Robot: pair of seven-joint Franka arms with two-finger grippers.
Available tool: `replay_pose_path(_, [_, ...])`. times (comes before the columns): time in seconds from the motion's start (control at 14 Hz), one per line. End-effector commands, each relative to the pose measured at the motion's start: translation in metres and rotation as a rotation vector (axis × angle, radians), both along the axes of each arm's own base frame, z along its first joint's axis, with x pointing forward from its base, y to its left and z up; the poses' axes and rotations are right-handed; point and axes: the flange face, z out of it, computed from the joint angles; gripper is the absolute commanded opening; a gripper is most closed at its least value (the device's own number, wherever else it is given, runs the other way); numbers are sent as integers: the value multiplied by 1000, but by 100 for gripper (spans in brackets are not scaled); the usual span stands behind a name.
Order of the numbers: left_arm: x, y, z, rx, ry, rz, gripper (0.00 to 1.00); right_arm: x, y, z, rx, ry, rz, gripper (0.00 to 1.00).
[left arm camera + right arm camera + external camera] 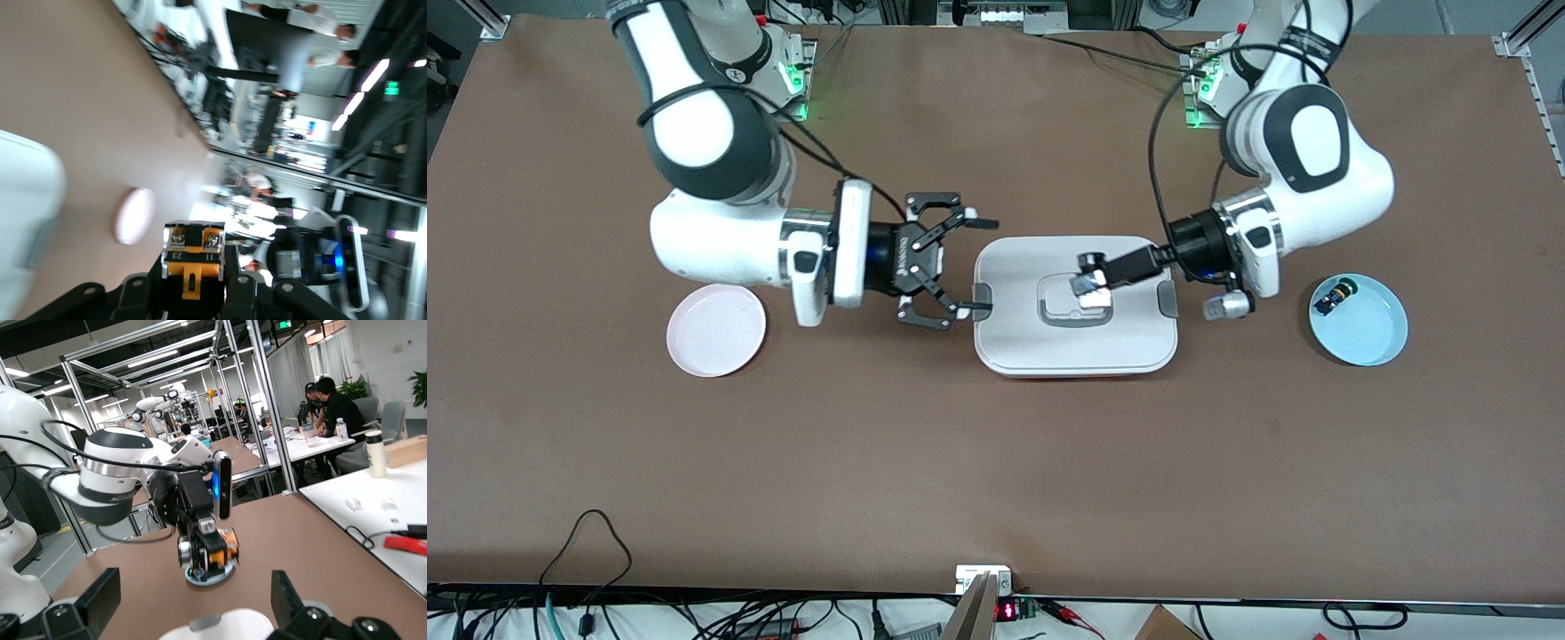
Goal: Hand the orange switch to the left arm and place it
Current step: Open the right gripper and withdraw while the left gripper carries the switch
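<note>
So from the high front camera, both arms are stretched in toward the middle of the brown table [996,462], where the big white box [1075,305] sits with its lid on. The left claw [1089,277] is up over the box's recessed handle, pinched on the orange switch [1086,286], which looks like a small pale and dark lump from here. The right claw [971,262] hangs just beside the box at the right arm's end of it, fingers spread wide and pointing at the switch, with a gap between the 2 claws. A pink plate [716,330] sits on the table toward the right arm's end, and a light blue plate [1359,318] toward the left arm's end has a small dark component with a green cap [1336,294] lying on it. In the left wrist view, the switch [193,259] is clamped right between the black fingers [241,291], showing a black terminal end with 2 screws and an orange tab, with the blurry box edge [27,227] and the pink plate [133,215] down below it. In the right wrist view, the 2 spread fingers [287,597] frame the left claw [212,555] coming in head on with the switch [221,553] held out in the air, the blue plate [210,577] under it and the box's rim [220,627] below.
</note>
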Motion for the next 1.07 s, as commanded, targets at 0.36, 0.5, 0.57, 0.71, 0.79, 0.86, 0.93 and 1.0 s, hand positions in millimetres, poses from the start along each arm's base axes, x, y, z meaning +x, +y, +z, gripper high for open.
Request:
replay_pose_path(0.36, [-5, 168, -52, 625, -20, -350, 0, 10, -83, -31, -91, 266, -95, 100])
replay_pose_path(0.5, [-7, 207, -65, 776, 6, -431, 0, 13, -95, -36, -174, 440, -150, 100])
replay_pose_path(0.57, [-9, 228, -78, 827, 32, -455, 0, 14, -103, -38, -230, 519, -173, 100])
replay_pose_path(0.71, [-11, 260, -100, 921, 71, -507, 0, 17, -123, -42, -302, 639, -204, 100])
replay_pose_path(0.79, [-13, 281, -111, 989, 94, -541, 0, 15, -133, -45, -339, 696, -202, 100])
replay_pose_path(0.86, [-14, 299, -121, 1056, 109, -574, 0, 14, -138, -50, -376, 759, -217, 100])
replay_pose_path(0.93, [-13, 320, -131, 1129, 122, -613, 0, 11, -141, -55, -411, 831, -246, 100])
replay_pose_path(1.0, [-6, 340, -146, 1192, 131, -652, 0, 12, -149, -58, -439, 904, -289, 100])
